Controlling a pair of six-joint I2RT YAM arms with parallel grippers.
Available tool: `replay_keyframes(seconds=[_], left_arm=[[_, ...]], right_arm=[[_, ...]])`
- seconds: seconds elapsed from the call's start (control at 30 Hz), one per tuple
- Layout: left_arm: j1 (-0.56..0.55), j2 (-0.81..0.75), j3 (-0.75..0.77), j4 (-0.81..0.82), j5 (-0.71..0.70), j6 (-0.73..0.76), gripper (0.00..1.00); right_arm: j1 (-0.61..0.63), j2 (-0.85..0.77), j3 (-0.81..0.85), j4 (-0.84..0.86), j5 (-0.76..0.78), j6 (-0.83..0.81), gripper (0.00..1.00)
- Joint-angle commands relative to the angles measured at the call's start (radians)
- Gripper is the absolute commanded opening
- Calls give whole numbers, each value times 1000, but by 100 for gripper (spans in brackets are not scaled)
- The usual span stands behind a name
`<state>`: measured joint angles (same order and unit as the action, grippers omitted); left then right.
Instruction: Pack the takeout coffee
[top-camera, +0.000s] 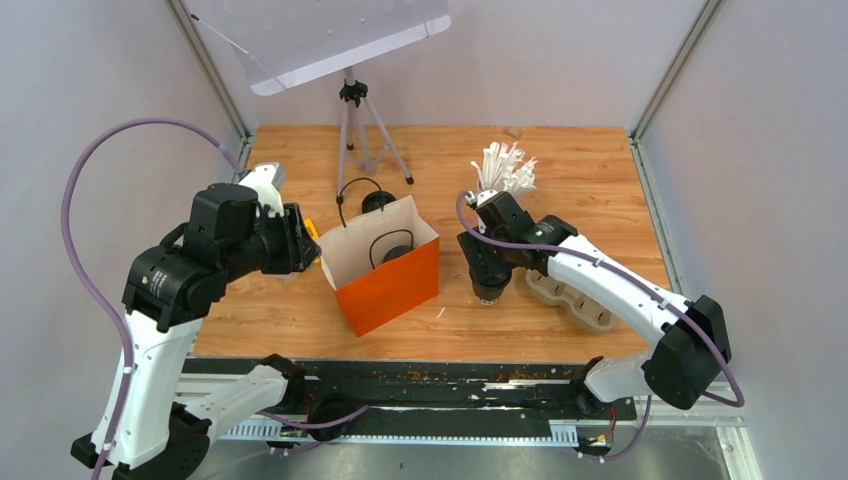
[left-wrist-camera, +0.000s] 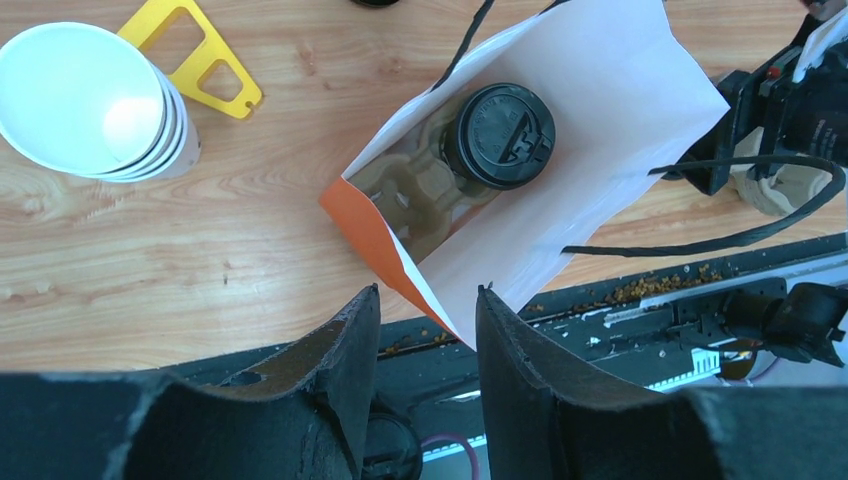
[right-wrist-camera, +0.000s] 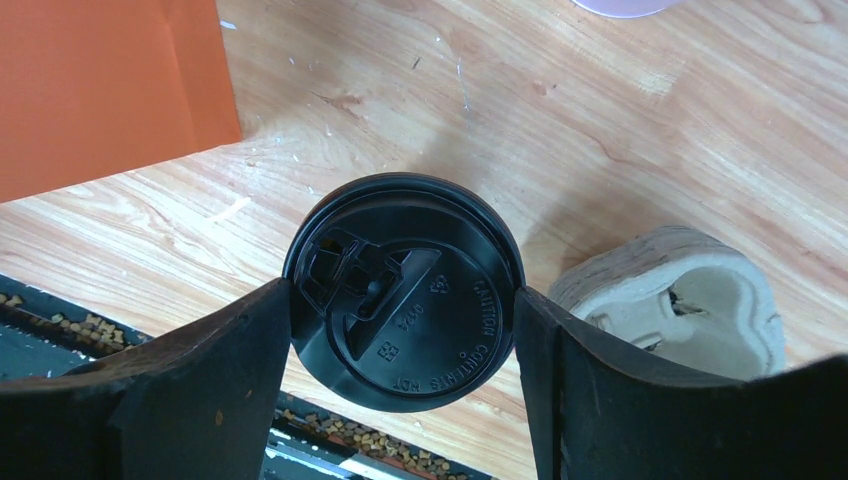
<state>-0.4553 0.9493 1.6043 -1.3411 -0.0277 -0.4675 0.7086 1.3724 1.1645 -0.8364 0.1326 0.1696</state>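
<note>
One takeout coffee (right-wrist-camera: 402, 290), with its black lid facing me, sits between my right gripper's (right-wrist-camera: 402, 290) fingers, which press its rim on both sides. From above, the right gripper (top-camera: 488, 285) holds it to the right of the orange paper bag (top-camera: 385, 265). A second takeout coffee (left-wrist-camera: 498, 135) stands inside the bag (left-wrist-camera: 600, 130). My left gripper (left-wrist-camera: 428, 292) is at the bag's left corner, with the rim beyond the fingertips and nothing between the parted jaws. In the top view the left gripper (top-camera: 306, 240) is beside the bag's left edge.
A brown pulp cup tray (top-camera: 575, 295) lies right of the held cup. White straws (top-camera: 505, 168) stand behind the right arm. A stack of white cups (left-wrist-camera: 85, 100) and a yellow piece (left-wrist-camera: 200, 60) lie left of the bag. A tripod (top-camera: 360, 130) stands at the back.
</note>
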Motion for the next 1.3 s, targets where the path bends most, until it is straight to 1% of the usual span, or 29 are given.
replay_keyframes(seconds=[0.0,0.13,0.2,0.33,0.37,0.4,0.47,0.57,0.63,0.83,1.0,1.13,1.27], left_arm=[[6,-11,-5,48,-37,-35,48],[6,-22,-44,55,-44,-41,49],[5,-27,-55,60,-57,-42,49],[5,-19,-15,64,-61,-17,51],[5,-13,7,57,-60,-9,52],[5,-5,30,47,-57,2,52],[5,-1,56,39,-45,22,54],[6,-14,48,37,-27,24,56],[5,-22,45,35,10,18,58],[6,-67,-28,47,47,8,61],[6,-75,-27,15,55,21,62],[6,-83,-42,16,63,17,62],[6,-64,-18,-1,72,29,62]], right_arm=[[9,-26,-47,117,20,31,72],[10,-32,-103,179,56,12,75],[9,-32,-107,189,69,4,78],[11,-57,-110,189,68,0,90],[10,-64,-107,177,70,7,97],[10,-73,-105,170,74,15,100],[10,-105,-111,166,86,26,100],[10,-153,-107,141,118,53,100],[12,-181,-108,135,110,77,100],[28,-242,-209,229,131,112,100],[47,-234,-240,315,160,74,97],[68,-253,-304,439,200,20,96],[70,-250,-321,469,218,27,95]])
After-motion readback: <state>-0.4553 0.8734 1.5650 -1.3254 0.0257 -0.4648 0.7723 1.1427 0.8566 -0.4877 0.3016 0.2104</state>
